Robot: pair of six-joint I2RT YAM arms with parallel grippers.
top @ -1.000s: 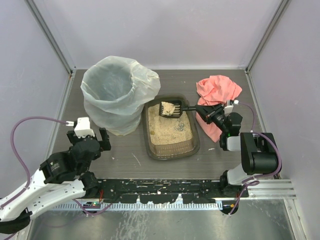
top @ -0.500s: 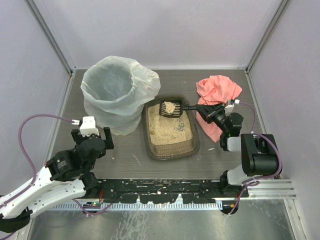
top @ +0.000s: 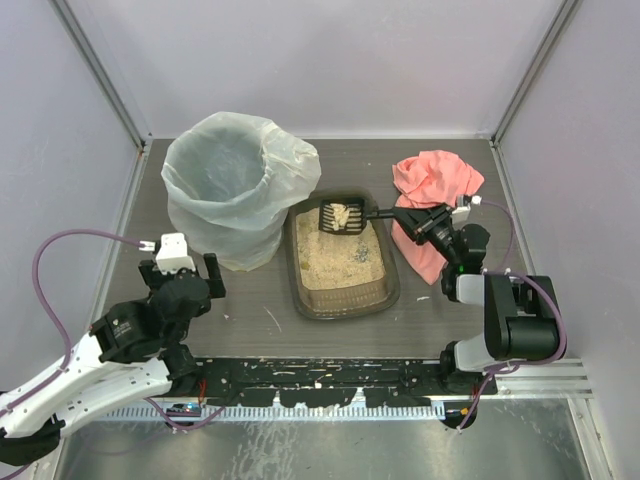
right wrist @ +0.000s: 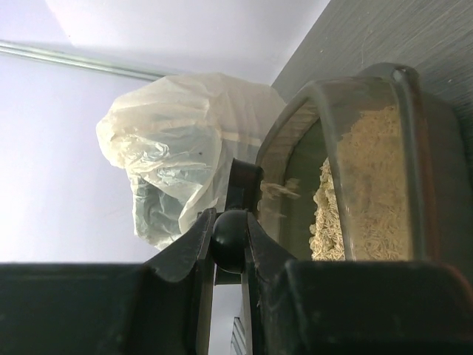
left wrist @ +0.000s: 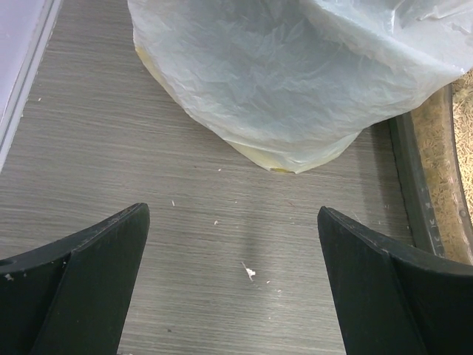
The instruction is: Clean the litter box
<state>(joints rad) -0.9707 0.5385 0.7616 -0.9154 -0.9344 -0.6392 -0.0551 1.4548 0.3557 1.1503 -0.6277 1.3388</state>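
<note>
The litter box [top: 390, 290], a shallow dark tray of tan litter, lies mid-table; it also shows in the right wrist view [right wrist: 414, 163] and at the right edge of the left wrist view [left wrist: 414, 177]. My right gripper [top: 408, 217] is shut on the handle of the small black scoop [top: 340, 217], held over the tray's far end with a clump of litter in it. The handle's round end shows between the fingers in the right wrist view [right wrist: 229, 237]. My left gripper [top: 182, 268] is open and empty, well above the table just in front of the bag-lined bin [top: 232, 185].
The bin lined with a translucent white bag stands left of the tray, touching its far left corner; it fills the top of the left wrist view [left wrist: 295, 74]. A pink cloth [top: 432, 185] lies crumpled at the right, behind my right gripper. Small white crumbs [left wrist: 250, 272] dot the table.
My left arm barely moved. The right gripper and scoop shifted very slightly up and away from the tray.
</note>
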